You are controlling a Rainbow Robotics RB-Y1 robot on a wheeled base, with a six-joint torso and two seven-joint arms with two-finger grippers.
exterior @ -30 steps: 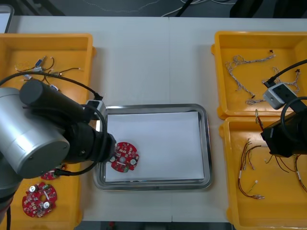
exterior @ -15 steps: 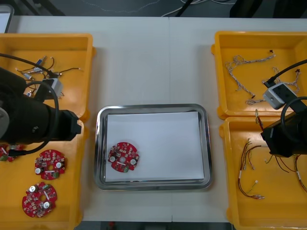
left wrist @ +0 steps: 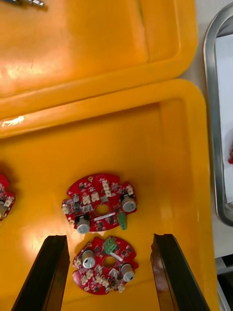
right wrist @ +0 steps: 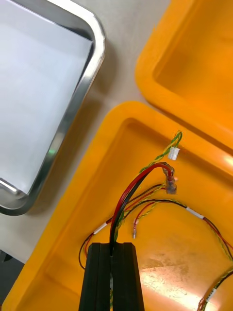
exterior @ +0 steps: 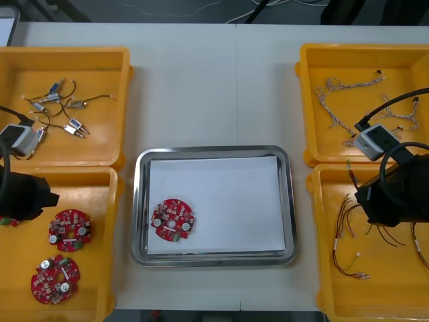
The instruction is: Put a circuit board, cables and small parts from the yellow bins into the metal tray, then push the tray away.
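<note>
A round red circuit board (exterior: 173, 219) lies in the near left corner of the white-lined metal tray (exterior: 213, 153). My left gripper (left wrist: 109, 238) hangs open over the near left yellow bin (exterior: 100, 201), its fingers straddling one of three circuit boards (left wrist: 104, 265) there; another board (left wrist: 99, 201) lies just beyond, and the third to the left. My right gripper (right wrist: 111, 245) is shut on a red and yellow cable (right wrist: 127, 194) with a black strand, which arches up from between the fingers above the near right yellow bin (right wrist: 92, 160).
The far left bin (exterior: 80, 54) holds several small metal parts (exterior: 57, 107). Twisted blue and white cables (exterior: 342, 100) lie in the far right bin (exterior: 362, 50). More red and yellow cables (exterior: 348, 231) rest in the near right bin. Bare table lies beyond the tray.
My left arm has drawn back leftward from the tray to the near left bin, leaving the circuit board in the tray. My right arm has shifted slightly left over its bin.
</note>
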